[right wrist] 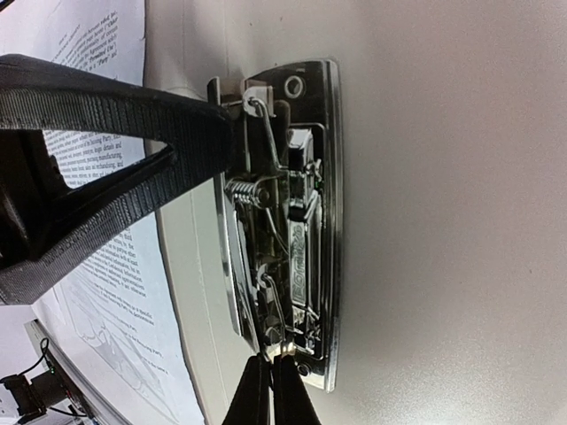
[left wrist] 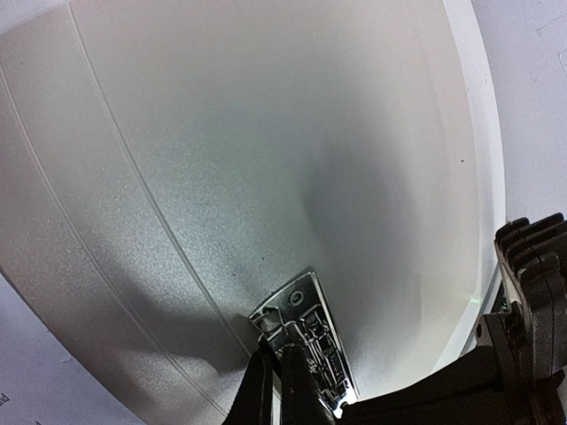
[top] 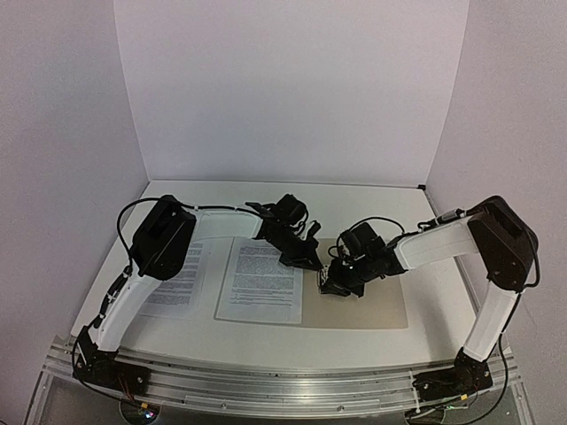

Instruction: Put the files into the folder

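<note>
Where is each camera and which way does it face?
Top external: above and behind the robot, looking down on the table, open folder, left arm and right arm.
Left wrist: on the left arm, over the folder; the left end effector shows at the metal clip.
Right wrist: on the right arm, facing that clip and a printed sheet; the right end effector shows.
Shared: both wrist views show the clip.
</note>
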Robot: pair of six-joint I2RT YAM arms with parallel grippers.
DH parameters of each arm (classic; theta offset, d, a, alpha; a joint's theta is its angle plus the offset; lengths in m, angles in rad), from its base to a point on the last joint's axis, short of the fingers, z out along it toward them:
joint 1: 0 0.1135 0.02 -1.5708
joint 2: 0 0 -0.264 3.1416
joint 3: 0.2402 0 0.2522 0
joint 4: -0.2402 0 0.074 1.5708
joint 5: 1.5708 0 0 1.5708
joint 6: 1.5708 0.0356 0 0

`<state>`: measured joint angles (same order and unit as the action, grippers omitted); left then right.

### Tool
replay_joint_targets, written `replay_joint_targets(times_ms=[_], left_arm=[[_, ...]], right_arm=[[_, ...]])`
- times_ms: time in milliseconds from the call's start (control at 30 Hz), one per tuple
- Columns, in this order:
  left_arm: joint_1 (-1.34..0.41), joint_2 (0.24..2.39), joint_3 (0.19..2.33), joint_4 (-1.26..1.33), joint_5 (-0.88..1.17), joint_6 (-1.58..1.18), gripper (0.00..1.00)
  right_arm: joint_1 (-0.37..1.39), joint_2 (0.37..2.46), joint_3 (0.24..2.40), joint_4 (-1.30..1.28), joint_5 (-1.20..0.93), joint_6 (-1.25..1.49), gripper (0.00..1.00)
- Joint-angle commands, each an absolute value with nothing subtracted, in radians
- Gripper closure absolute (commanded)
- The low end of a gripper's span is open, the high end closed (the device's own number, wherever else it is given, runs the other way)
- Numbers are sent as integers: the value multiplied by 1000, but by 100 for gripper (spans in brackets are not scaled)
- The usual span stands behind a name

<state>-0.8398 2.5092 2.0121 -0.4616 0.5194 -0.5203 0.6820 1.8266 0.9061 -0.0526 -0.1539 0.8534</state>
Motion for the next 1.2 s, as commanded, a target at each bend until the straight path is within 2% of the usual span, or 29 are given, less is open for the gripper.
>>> replay_joint_targets(times_ms=[0, 233, 533, 800, 1033, 1167], left_arm=[[-821, 2554, 1997, -640, 437, -420, 100], [-821, 2554, 1998, -633, 432, -420, 100], [-821, 2554, 2010, -636, 458, -483, 100], [-821, 2549, 2026, -624, 489, -555, 98], [-821, 2542, 2026, -613, 502, -563, 90], [-821, 2540, 2032, -603, 499, -566, 87]], right_arm=[[627, 1872, 854, -416, 211, 884, 100], [627, 1822, 965, -457, 163, 885, 100], [628, 1828, 1082, -398, -58, 888, 100], [624, 1848, 1228, -396, -112, 860, 100], [621, 1851, 1294, -396, -139, 836, 84], [620, 1848, 1328, -400, -155, 822, 80]])
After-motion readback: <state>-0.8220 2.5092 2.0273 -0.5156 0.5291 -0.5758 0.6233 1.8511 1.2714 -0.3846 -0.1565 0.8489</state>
